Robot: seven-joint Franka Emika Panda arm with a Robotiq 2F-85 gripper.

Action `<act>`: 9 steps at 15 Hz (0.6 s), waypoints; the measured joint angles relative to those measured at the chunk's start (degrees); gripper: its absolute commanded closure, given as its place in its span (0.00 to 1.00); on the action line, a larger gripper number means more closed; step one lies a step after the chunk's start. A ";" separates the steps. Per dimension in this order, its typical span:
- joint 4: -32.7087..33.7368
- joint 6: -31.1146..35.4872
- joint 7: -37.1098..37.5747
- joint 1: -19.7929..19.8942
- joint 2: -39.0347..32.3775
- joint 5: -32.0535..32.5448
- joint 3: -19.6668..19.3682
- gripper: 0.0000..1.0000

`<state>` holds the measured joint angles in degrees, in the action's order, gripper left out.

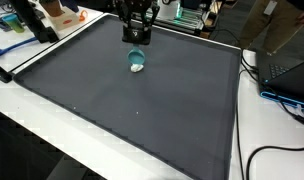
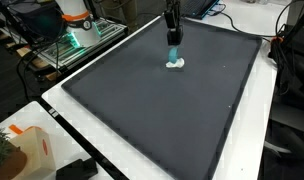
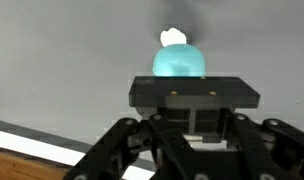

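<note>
In the wrist view the black body of the gripper [image 3: 195, 95] fills the lower half, so its fingertips and the upper part of the turquoise object [image 3: 179, 62] are hidden behind it. Only the rounded lower end shows, with a small white piece [image 3: 173, 38] beyond it. What kind of thing this object is I cannot tell, because it is small and blurred in both exterior views. The arm above the gripper is cut off at the upper edge of both exterior views. In an exterior view the gripper [image 2: 173, 38] stands upright over the object and its jaws are closed on the upper turquoise part, while the white piece [image 2: 175, 63] below touches the mat. In an exterior view the turquoise object [image 1: 136, 58] hangs directly under the gripper, at the far side of the mat and near its middle line. The dark grey mat [image 1: 142, 120] covers almost the whole white table [image 1: 52, 140]. Only a pale border stays visible around it, and this shows in the wrist view as a white strip [image 3: 32, 138]. Black cables [image 1: 260, 150] lie on the border. Beside the table there is a wire rack [image 2: 77, 40] with a green light. An orange and white box [image 2: 30, 148] stands at the near corner.
</note>
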<state>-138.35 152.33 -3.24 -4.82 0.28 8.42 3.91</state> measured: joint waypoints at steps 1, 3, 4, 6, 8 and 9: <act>0.24 -0.19 0.58 -0.03 -0.24 0.33 0.12 0.78; 0.86 -0.19 0.81 -0.03 -0.98 0.38 0.19 0.78; 1.32 -0.19 0.81 -0.01 -1.47 0.36 0.18 0.78; 2.32 -0.36 0.89 0.03 -2.52 0.35 0.12 0.78; 3.63 -1.27 1.14 0.04 -3.57 0.25 0.00 0.78; 4.29 -1.80 1.62 0.05 -4.04 0.25 -0.06 0.78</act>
<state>-134.05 150.54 -1.62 -4.77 -3.76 8.67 3.85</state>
